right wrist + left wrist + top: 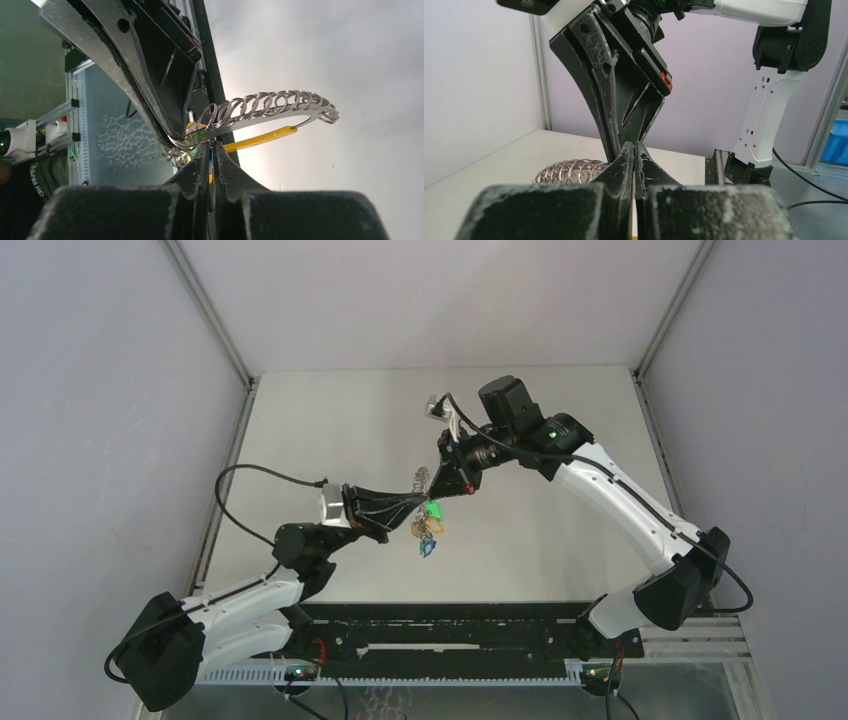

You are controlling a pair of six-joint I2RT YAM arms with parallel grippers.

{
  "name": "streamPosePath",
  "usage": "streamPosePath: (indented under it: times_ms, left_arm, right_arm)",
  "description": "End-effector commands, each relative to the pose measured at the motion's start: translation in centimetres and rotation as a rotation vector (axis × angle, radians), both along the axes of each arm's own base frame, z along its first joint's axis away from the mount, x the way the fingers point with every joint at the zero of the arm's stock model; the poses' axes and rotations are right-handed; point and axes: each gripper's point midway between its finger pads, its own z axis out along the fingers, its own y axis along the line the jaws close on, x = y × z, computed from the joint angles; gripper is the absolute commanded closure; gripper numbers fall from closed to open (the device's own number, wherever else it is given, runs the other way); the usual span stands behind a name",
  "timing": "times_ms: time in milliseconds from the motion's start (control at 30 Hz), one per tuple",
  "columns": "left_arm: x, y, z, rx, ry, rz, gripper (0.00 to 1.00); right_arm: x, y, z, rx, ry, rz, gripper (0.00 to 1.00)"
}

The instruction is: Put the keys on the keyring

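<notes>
The keyring (421,478), a curved chain of silvery rings with a yellow band, hangs in the air between both grippers. In the right wrist view the chain (270,105) arcs rightward and the yellow band (260,138) runs into my right gripper (210,147), which is shut with a thin blue and yellow sliver between its jaws. My left gripper (412,505) is shut on the ring cluster; its own view shows closed jaws (634,150) and the chain (569,171) to their left. A green key (433,510) and a blue key (428,548) dangle below the grippers.
The white table (330,430) is walled by grey panels on the left, back and right. A black rail (450,625) runs along the near edge between the arm bases. The right arm (769,100) fills the background of the left wrist view.
</notes>
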Motion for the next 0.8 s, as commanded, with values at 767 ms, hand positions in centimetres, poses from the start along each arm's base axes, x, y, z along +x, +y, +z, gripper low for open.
streamPosePath:
  times_ms: [767]
  left_arm:
    - [-1.3, 1.0, 2.9, -0.088, -0.102, -0.006, 1.0]
  right_arm:
    - [0.5, -2.2, 0.7, 0.042, -0.215, -0.06, 0.84]
